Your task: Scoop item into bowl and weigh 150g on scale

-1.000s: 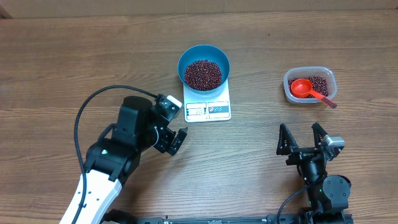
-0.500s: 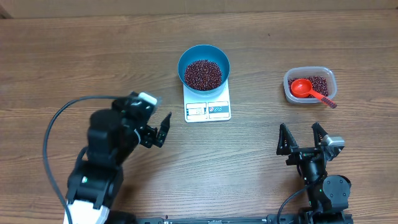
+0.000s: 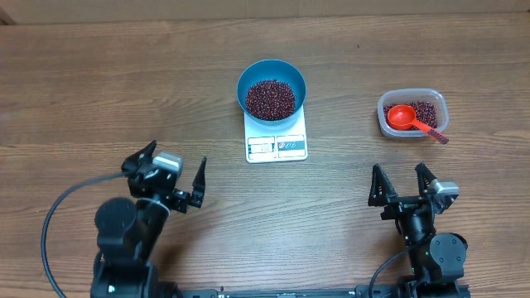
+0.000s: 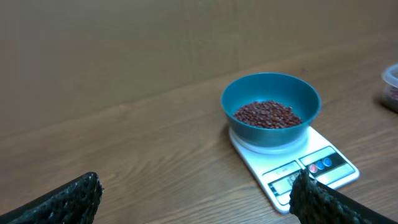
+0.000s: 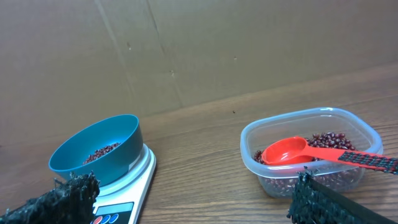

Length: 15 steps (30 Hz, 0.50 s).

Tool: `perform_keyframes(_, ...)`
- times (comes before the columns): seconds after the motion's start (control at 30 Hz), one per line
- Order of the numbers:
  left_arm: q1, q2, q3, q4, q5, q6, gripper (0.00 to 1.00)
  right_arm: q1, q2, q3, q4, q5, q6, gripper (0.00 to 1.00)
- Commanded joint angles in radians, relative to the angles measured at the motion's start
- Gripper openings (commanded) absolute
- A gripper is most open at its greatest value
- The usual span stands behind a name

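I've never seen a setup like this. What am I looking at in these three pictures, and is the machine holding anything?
This is a pair of robot arms at a wooden table, each ending in a two-fingered claw. The overhead picture looks straight down. The left claw and the right claw sit near the bottom edge, both open and empty.

The other two pictures come from small cameras on the wrists. The dark shapes in their lower corners are each claw's own fingers.

On the table, a blue bowl of red-brown beans stands on a white kitchen scale. To the right is a clear tub with more beans and a red scoop lying in it, its handle poking out over the rim. Nothing is being held.
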Motion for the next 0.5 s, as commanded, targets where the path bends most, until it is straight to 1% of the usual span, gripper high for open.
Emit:
perform_keyframes(0.0,0.030,-0.075,-0.065,0.033,0.013,-0.030,0.99,0.006,-0.010,-0.011,0.006,0.006,0.002,1.00)
perform_keyframes(0.13,0.055,-0.150,-0.121,0.064,0.013,-0.042,1.00,0.006,-0.010,-0.011,0.006,0.006,0.003,1.00)
perform_keyframes(0.47,0.100,-0.280,-0.201,0.073,0.008,-0.048,0.99,0.006,-0.010,-0.011,0.006,0.006,0.002,1.00)
